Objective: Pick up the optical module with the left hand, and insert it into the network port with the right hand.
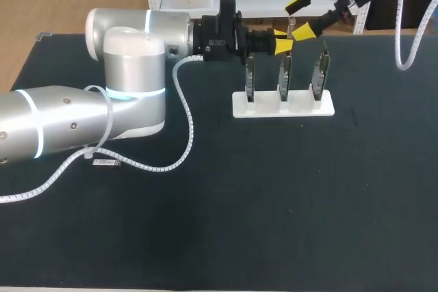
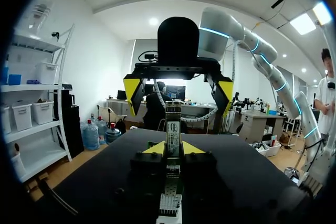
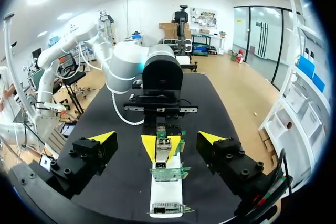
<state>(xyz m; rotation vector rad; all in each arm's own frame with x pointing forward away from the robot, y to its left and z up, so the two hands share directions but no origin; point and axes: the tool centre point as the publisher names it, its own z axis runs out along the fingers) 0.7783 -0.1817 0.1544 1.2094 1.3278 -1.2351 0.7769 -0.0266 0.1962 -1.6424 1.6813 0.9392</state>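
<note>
Handover in progress above the dark worktop (image 1: 274, 203): our left pincer (image 1: 285, 40) is clamped on the optical module (image 2: 172, 128). Its yellow fingertips (image 2: 155, 148) press the slim metal body from both sides low down, leaving the upper length free and upright for a second grasp. Facing it, our right pincer (image 1: 302, 16) hangs with its fingers spread wide, one to each side of the module and touching nothing, by our reading lined up to take the part over. The exchange is staged above the middle network card (image 1: 284, 73), one of three standing on edge in a white holder (image 1: 239, 109) with their top ends facing upward. The network port the task names would sit there, though we cannot make out its opening in any view. Holding the module over the row keeps the trip to the port short. We judge the pick-up done, the transfer and insertion not yet. The right fingers should close squarely on the free end before the left lets go, or the module may tilt or drop. A small pale item (image 1: 104, 162) lies on the worktop beneath our left arm, too small to identify.
</note>
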